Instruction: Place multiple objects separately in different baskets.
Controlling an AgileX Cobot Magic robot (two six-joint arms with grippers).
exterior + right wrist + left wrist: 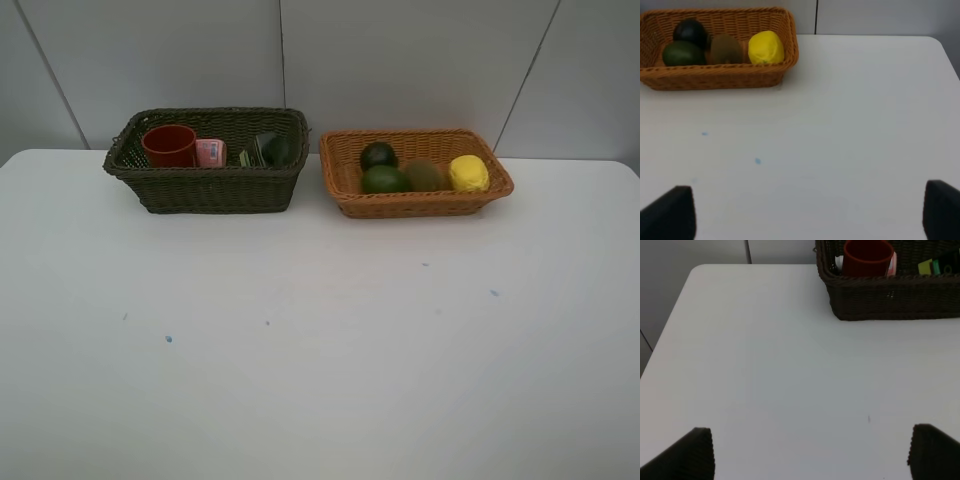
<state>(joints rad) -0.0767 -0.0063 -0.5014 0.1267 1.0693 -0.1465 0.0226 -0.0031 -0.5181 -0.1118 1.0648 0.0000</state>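
Two wicker baskets stand side by side at the far edge of a white table (300, 350), close together but not touching; on the left, the deeper dark olive-brown basket (205, 185) holds a red cup (169, 145) at its left end, a pink white-capped bottle (210, 152) just beside the cup, and a black bottle (272, 150) toward its right end, with a bit of green and yellow label showing next to it; no marker can be made out inside; on the right, the shallower orange-tan basket (415, 203) carries a dark round fruit (378, 154) at the back, a green lime (384, 180) in front of it, a brown kiwi (424, 176) in the middle and a yellow lemon (468, 173) at its right end; a few small blue specks mark the tabletop nearer the camera; neither arm appears in the high view; the left gripper (810, 452) hangs over bare table well short of the dark basket, jaws spread wide and holding nothing; the right gripper (810, 215) is likewise released and empty above the table, well apart from the tan basket.
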